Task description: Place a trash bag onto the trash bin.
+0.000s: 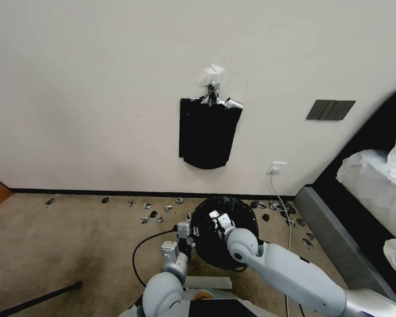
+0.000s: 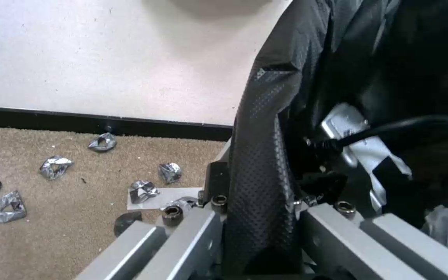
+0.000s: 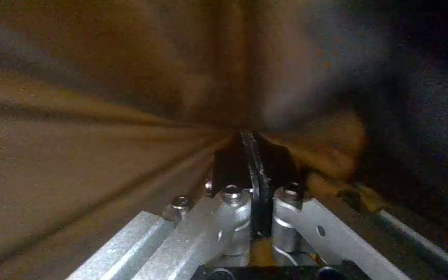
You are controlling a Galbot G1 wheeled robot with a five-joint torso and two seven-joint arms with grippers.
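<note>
Carpeted floor by the wall carries the trash bin point(image 1: 215, 263), draped in the crinkled, glossy black trash bag point(image 1: 224, 220). Left pincer point(image 2: 258, 202) is clamped on the bag's edge. Right pincer point(image 3: 252, 155) is closed inside the bag, its surroundings blurred.

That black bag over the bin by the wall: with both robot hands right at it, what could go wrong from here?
The left gripper is shut on the trash bag at the rim; a hard pull might tear the thin plastic. The right gripper is down inside the bag with its fingers together, and could drag the bag loose coming out. The trash bin looks light and might tip or slide on the carpet.
</note>
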